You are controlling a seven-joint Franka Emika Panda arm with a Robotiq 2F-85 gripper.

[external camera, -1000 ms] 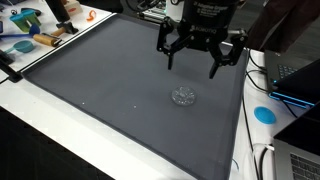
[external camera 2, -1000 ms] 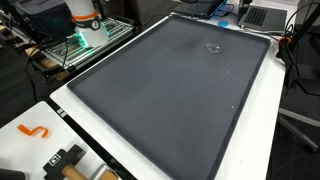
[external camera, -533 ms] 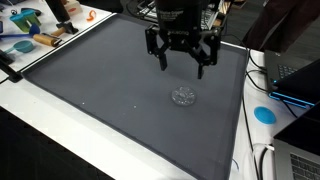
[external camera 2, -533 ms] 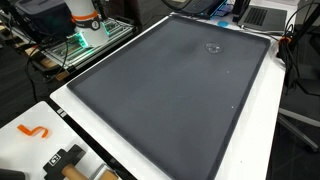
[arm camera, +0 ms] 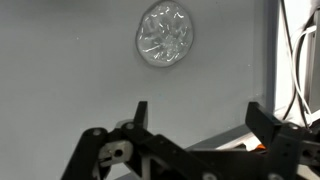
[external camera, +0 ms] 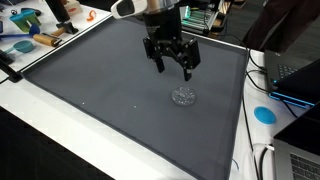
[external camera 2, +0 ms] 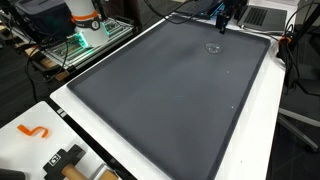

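A small clear crumpled plastic piece lies on the dark grey mat. It also shows in the wrist view and faintly in an exterior view. My gripper hangs open and empty above the mat, a little behind and to the left of the plastic piece. In the wrist view the two fingers are spread wide with nothing between them. In an exterior view the gripper is at the mat's far edge.
The mat lies on a white table. Tools and coloured objects lie at the far left. A blue disc, cables and a laptop stand at the right. An orange hook and a tool lie on the white edge.
My gripper has moved left and lower toward the mat, coming nearer the plastic piece. It has stayed open. The plastic piece has not moved.
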